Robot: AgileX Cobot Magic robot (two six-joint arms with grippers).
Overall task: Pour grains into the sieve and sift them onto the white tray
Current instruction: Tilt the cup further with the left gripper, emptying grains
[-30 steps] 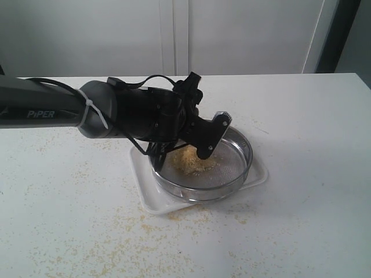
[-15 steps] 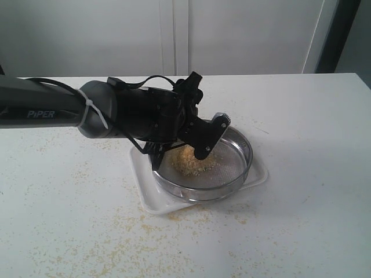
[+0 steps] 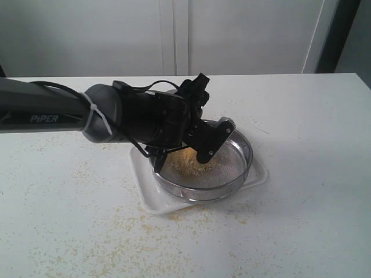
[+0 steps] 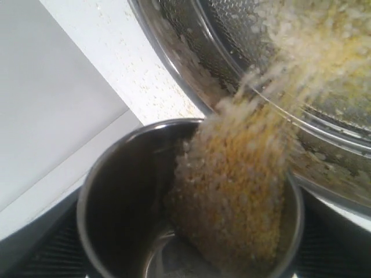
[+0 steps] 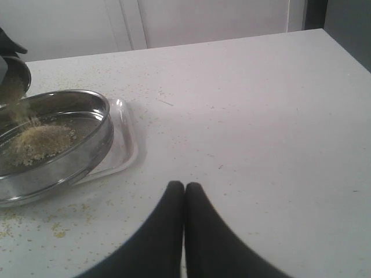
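Observation:
My left gripper (image 3: 204,143) holds a small steel cup (image 4: 119,191) tipped over the sieve (image 3: 204,193), its black fingers (image 4: 37,255) on either side of the cup. Yellow and pale grains (image 4: 237,197) stream from the cup's lip into the mesh. A low heap of grains (image 3: 185,167) lies in the sieve, which rests on the white tray (image 3: 149,200). The right wrist view shows the sieve (image 5: 87,145), the tray (image 5: 126,147), the heap (image 5: 40,142) and the tipped cup (image 5: 14,72). My right gripper (image 5: 184,188) is shut and empty above bare table, away from the tray.
Spilled grains (image 3: 116,243) are scattered over the white table (image 3: 313,174) around the tray, mostly at the front and left. White cabinet doors (image 3: 174,35) stand behind the table's far edge.
The left arm has shifted slightly right and tipped the cup further. More grains have fallen and the heap in the sieve has spread flatter. The right gripper has not moved.

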